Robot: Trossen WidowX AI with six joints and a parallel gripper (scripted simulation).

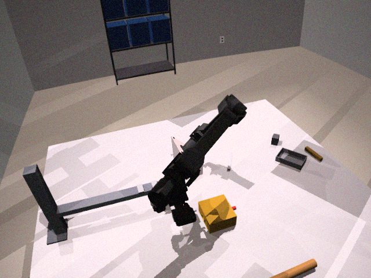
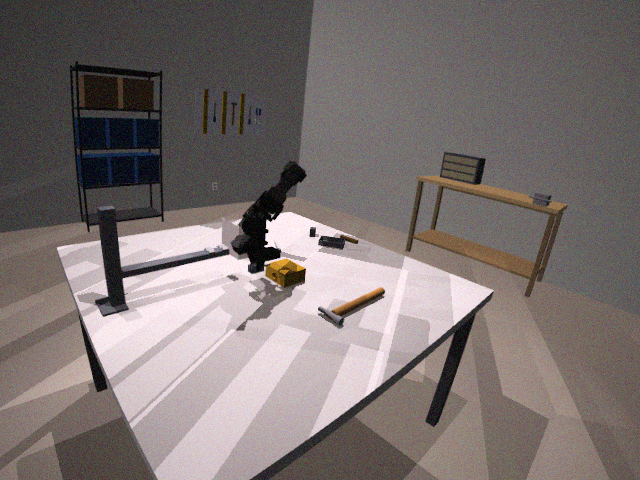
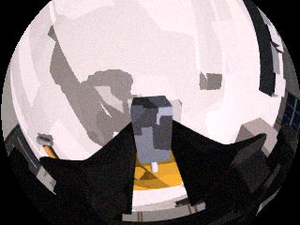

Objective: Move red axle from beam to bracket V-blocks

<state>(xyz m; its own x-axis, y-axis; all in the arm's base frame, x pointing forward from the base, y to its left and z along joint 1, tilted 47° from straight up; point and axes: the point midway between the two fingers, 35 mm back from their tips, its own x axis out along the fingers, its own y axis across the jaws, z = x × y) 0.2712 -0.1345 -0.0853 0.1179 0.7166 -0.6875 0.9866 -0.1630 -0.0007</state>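
Note:
The yellow beam (image 1: 219, 212) (image 2: 286, 272) (image 3: 164, 180) sits on the table as a squat block. The red axle (image 1: 234, 208) pokes out a little from its right side in the top view; the rest is hidden inside. My gripper (image 1: 183, 214) (image 3: 150, 124) is low, just left of the beam, shut on a grey block (image 2: 255, 268) (image 3: 151, 127). A short pale pin (image 3: 155, 167) extends from the block toward the beam; whether it touches cannot be told. The dark grey bracket (image 1: 95, 200) (image 2: 109, 258) stands left, with pale V-blocks (image 1: 140, 188) near its arm's end.
A pale upright panel (image 1: 177, 145) (image 2: 231, 237) stands behind the arm. A dark tray (image 1: 291, 158) (image 2: 331, 241), a dark cube (image 1: 275, 139) and a brown stick (image 1: 313, 153) lie at the back right. A hammer (image 1: 295, 270) (image 2: 359, 301) lies in front of the beam.

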